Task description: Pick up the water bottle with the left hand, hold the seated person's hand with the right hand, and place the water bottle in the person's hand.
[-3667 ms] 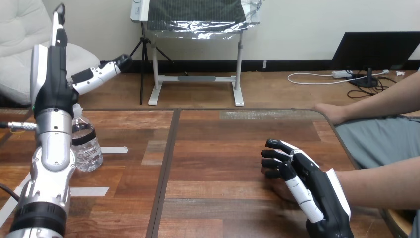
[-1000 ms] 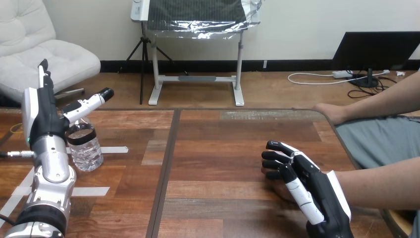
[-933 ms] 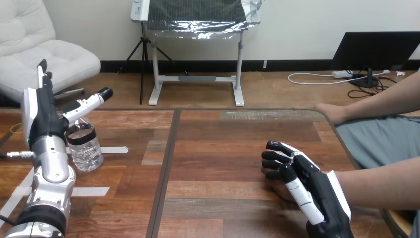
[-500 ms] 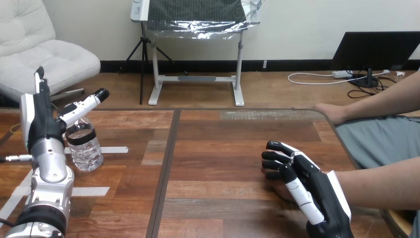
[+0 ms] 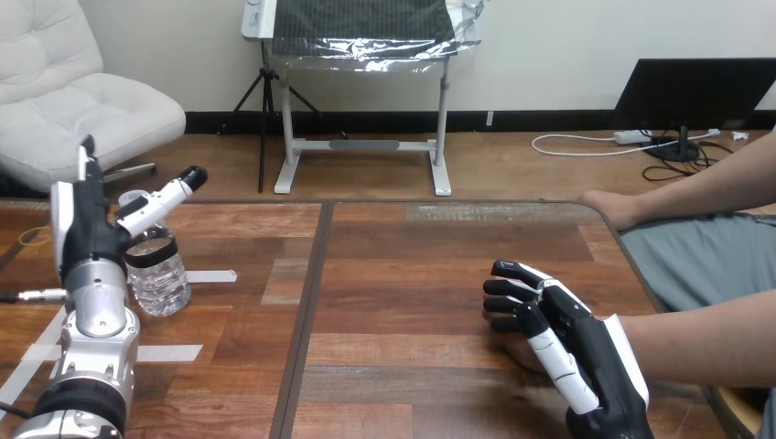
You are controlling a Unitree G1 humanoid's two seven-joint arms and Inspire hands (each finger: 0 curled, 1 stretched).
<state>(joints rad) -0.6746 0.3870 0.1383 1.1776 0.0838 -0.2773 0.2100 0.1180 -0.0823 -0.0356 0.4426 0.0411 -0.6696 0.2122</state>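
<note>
Looking from head height, forward and down across wooden table (image 5: 412, 274). One vantage, centred between arms. Sitting close at near edge: catching left hand (image 5: 87, 224) at lower left, right hand (image 5: 586, 357) at lower right, both large in foreground. Reaching far enough to take in table's far edge, plus person's forearm (image 5: 705, 343) at right edge.

From my console, the tabletop (image 5: 403, 274) reads as varnished wood planks with a soft sheen. The water bottle (image 5: 157, 274) is clear, ribbed plastic. The left hand (image 5: 87, 229) and right hand (image 5: 567, 343) wear glossy white plastic shells over matt black. The left forearm (image 5: 96, 320) looks like satin silver metal.
</note>
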